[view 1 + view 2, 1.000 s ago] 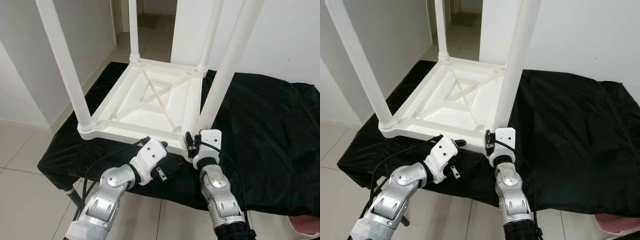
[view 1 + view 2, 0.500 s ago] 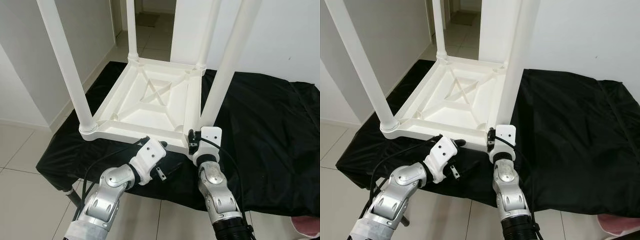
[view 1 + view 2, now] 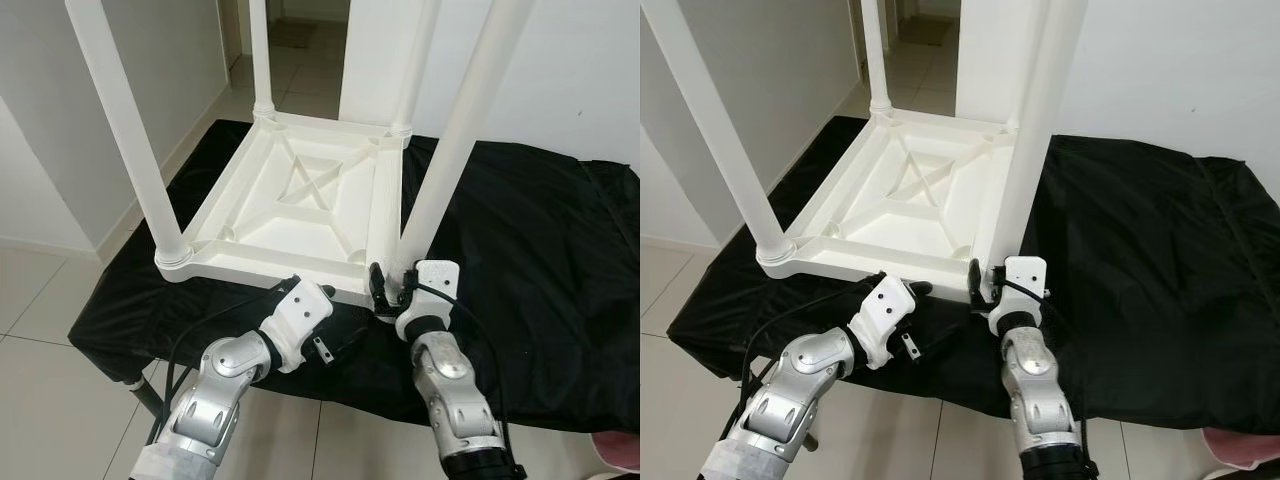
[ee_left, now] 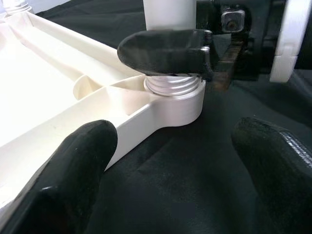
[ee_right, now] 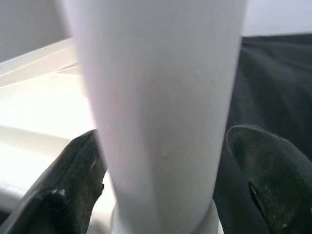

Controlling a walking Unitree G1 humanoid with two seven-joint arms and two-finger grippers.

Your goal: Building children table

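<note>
Two hands work at one corner of the upturned table. The right hand [image 3: 385, 288] straddles the near leg [image 3: 452, 150] just above its screw-in base; in its wrist view the fingers [image 5: 263, 168] stand on either side of the white tube with a sliver of gap on each side, so it is spread about as wide as the leg and, at most, brushing it rather than clamped on it. The left hand [image 4: 170, 170] hangs wide open and empty, just beside the right one, aimed at the same corner socket [image 4: 174, 97], where silver thread shows between leg and socket.

Out from the hands, the table [image 3: 300, 200] lies top-down on a surface draped in black cloth [image 3: 520, 240], all four legs pointing up, the near-right corner at the cloth's front edge.

Judged by looks, the table is moulded plastic: light, stiff, smooth and fairly slippery. The legs are long, so a push high up would lever the whole thing across the cloth. The best hold looks to be low on the leg, close to the socket, where turning force goes straight into the thread. The ribbed frame rim beside the socket seems the place for the left hand to steady it.
</note>
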